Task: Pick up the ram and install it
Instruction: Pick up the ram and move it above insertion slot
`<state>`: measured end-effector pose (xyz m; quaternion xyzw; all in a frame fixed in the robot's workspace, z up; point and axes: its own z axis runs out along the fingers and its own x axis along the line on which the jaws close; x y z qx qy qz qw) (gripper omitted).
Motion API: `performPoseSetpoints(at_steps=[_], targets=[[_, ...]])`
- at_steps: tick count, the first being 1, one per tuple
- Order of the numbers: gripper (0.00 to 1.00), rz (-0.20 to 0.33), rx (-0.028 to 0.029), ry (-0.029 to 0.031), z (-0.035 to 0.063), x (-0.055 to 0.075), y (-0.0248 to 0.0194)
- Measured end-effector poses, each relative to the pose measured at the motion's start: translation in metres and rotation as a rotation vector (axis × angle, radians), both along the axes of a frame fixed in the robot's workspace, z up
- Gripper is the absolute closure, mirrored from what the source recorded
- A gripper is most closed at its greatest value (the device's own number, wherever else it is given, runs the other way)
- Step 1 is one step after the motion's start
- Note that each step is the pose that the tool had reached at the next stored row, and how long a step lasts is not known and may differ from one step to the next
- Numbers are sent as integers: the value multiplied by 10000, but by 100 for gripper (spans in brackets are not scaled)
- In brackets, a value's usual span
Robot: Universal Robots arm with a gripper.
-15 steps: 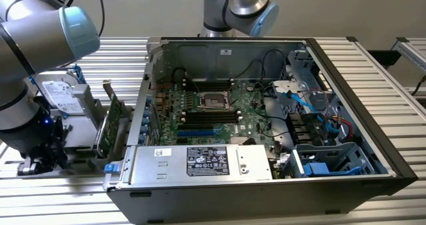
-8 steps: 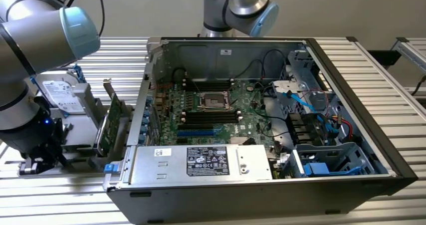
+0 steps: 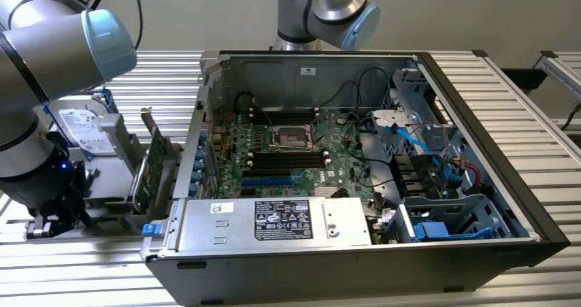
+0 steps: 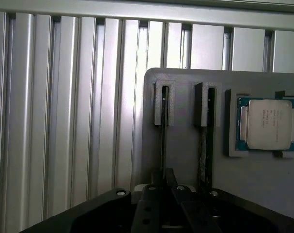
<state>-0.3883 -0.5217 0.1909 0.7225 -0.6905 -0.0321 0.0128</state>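
Note:
The ram (image 4: 163,145) is a thin dark stick seen edge-on, standing upright in one slot of a grey holder (image 4: 183,155). My gripper (image 4: 165,187) sits over its near end with both black fingers pressed against the stick's thin edge, shut on it. A second similar stick (image 4: 204,150) stands in the neighbouring slot. In the exterior view my gripper (image 3: 56,215) hangs low over the grey holder (image 3: 113,201) at the exterior view's left, outside the open computer case (image 3: 363,157). Black memory slots (image 3: 288,158) lie on the motherboard below the processor socket (image 3: 295,137).
A processor chip (image 4: 268,124) rests in a recess of the holder beside the sticks. A green expansion card (image 3: 150,171) stands between holder and case, with a hard drive (image 3: 81,126) behind. A second arm (image 3: 327,7) rises behind the case. Slatted metal table (image 4: 64,121) all around.

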Motion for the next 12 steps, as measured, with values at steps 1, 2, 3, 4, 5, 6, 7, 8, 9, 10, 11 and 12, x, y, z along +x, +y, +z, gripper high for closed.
performPoseSetpoints(at_steps=[1, 2, 3, 4, 5, 6, 7, 8, 9, 10, 11, 12], targets=[[86, 0, 0, 0, 0, 0, 0], [86, 0, 0, 0, 0, 0, 0], [86, 0, 0, 0, 0, 0, 0], [86, 0, 0, 0, 0, 0, 0], [86, 0, 2, -3, 3, 0, 0], [86, 0, 1, -1, 11, 0, 0], [86, -1, 1, -1, 22, 0, 0], [86, -1, 1, -1, 37, 0, 0], [86, 0, 0, 0, 56, 0, 0], [86, -1, 0, 1, 79, 0, 0], [86, -1, 0, 2, 105, 0, 0], [86, -1, 0, 3, 135, 0, 0]])
